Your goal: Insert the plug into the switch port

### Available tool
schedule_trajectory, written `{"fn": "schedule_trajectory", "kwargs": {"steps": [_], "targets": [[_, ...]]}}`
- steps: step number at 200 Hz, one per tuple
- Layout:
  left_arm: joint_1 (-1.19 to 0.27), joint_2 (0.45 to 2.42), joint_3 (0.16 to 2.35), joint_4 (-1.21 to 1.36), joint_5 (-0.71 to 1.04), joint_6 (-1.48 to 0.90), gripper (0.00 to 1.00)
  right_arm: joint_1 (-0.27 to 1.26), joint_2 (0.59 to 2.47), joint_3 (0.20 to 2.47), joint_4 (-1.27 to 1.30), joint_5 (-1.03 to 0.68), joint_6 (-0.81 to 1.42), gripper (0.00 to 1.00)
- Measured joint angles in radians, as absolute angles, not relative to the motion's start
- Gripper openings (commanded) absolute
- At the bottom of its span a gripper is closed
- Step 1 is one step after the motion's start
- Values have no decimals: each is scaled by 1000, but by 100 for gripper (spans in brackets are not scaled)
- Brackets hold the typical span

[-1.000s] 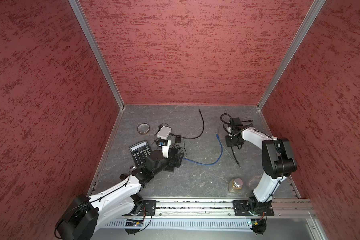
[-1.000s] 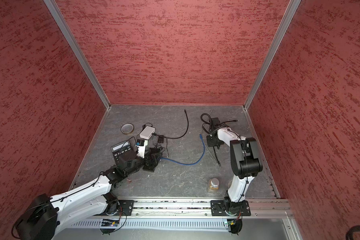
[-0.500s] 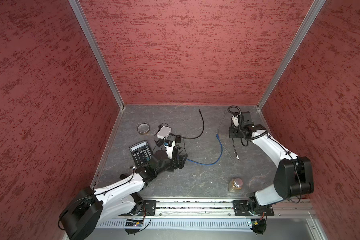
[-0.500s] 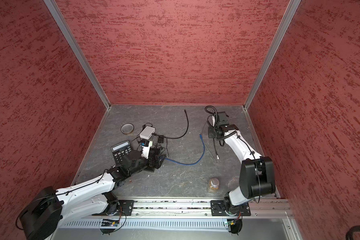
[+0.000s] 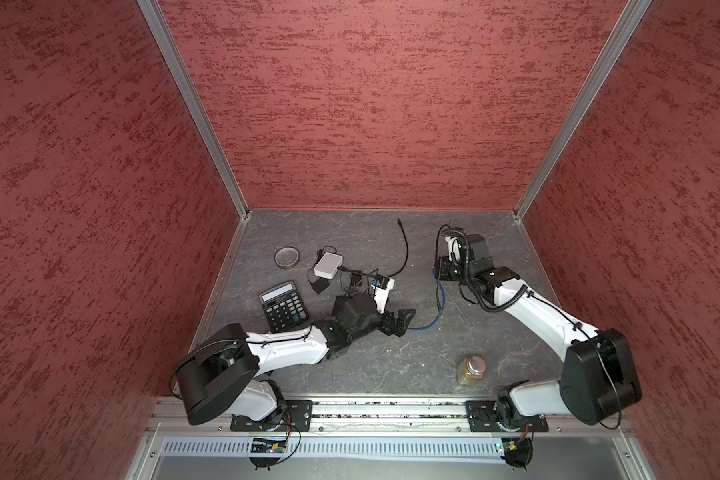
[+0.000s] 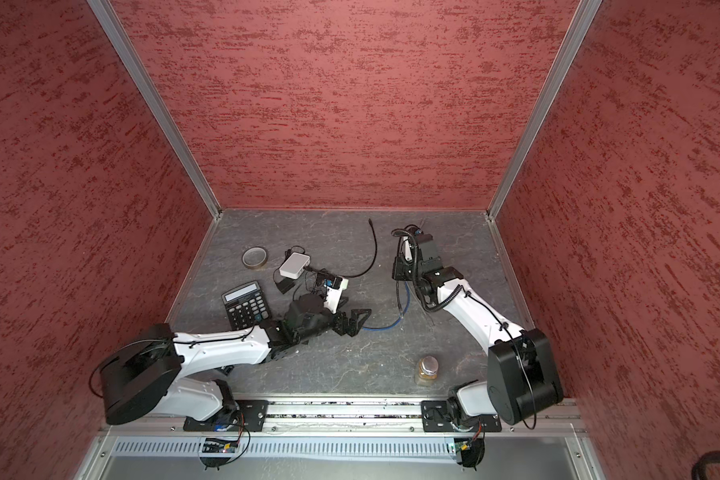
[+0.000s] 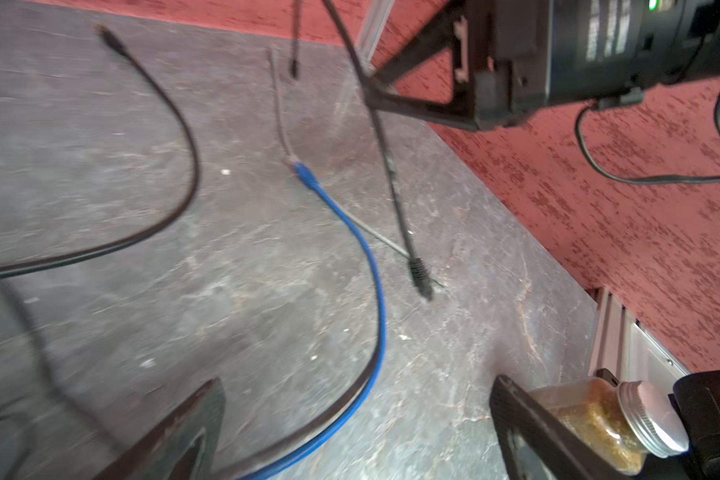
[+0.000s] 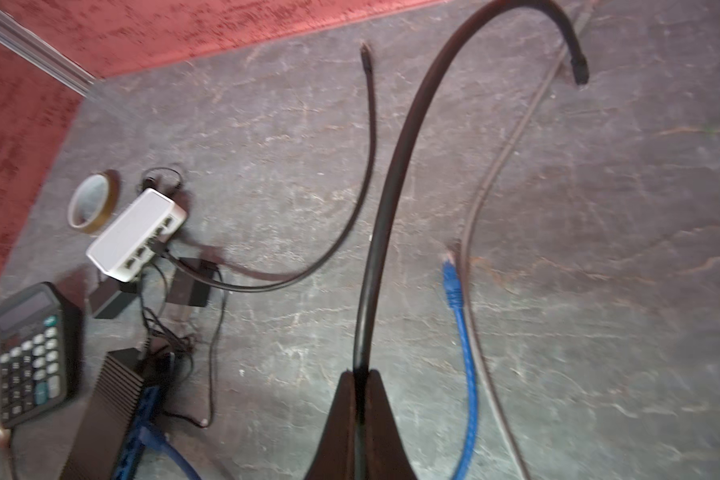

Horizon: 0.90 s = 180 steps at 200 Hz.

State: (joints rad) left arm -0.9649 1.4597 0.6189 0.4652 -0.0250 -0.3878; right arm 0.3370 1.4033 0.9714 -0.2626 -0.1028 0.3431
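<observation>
The white switch (image 5: pixel 328 265) (image 8: pixel 136 237) lies at the back left of the floor, its row of ports facing the middle, with a flat black cable (image 8: pixel 350 232) plugged in. My right gripper (image 5: pixel 443 270) (image 8: pixel 360 374) is shut on a round black cable (image 8: pixel 395 166), held above the floor. The cable's black plug (image 8: pixel 578 70) (image 7: pixel 420 276) hangs free. A blue cable (image 5: pixel 437 305) lies on the floor, its blue plug (image 8: pixel 452 282) (image 7: pixel 304 174) below my right gripper. My left gripper (image 5: pixel 404 320) (image 7: pixel 356 415) is open low over the blue cable.
A calculator (image 5: pixel 283 305) and a tape roll (image 5: pixel 287 257) lie left of the switch. A small black adapter (image 5: pixel 320 286) with thin wires sits beside it. A jar (image 5: pixel 470 370) with a metal lid stands near the front right. Red walls close three sides.
My right arm has stretched out and carried the black cable a little left, holding it above the floor. My left gripper has moved right along the blue cable, still open.
</observation>
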Motion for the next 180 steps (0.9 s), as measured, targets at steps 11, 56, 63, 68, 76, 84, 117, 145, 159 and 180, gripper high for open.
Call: {"fn": "schedule_trajectory", "kwargs": {"steps": [11, 56, 63, 68, 76, 84, 117, 145, 159, 180], "targets": [[-986, 1510, 635, 505, -29, -385, 100, 342, 1400, 971, -246, -109, 354, 0], [-1020, 1641, 657, 646, -31, -384, 97, 346, 1355, 958, -196, -135, 379, 0], [-1020, 1655, 668, 657, -31, -384, 97, 346, 1347, 953, -189, -138, 381, 0], [-1021, 1665, 677, 664, -29, -385, 96, 346, 1341, 949, -184, -139, 383, 0], [-1020, 1682, 692, 679, -27, -387, 96, 346, 1335, 945, -181, -143, 385, 0], [-1020, 1698, 704, 695, -24, -389, 95, 346, 1332, 942, -176, -147, 387, 0], [-1016, 1760, 743, 757, -1, -410, 89, 346, 1326, 936, -164, -164, 390, 0], [-999, 1814, 753, 811, 36, -444, 83, 346, 1318, 934, -159, -177, 390, 0], [-990, 1844, 754, 840, 55, -457, 79, 346, 1308, 934, -159, -182, 391, 0], [-981, 1876, 762, 859, 73, -464, 73, 346, 1287, 933, -150, -188, 393, 0]]}}
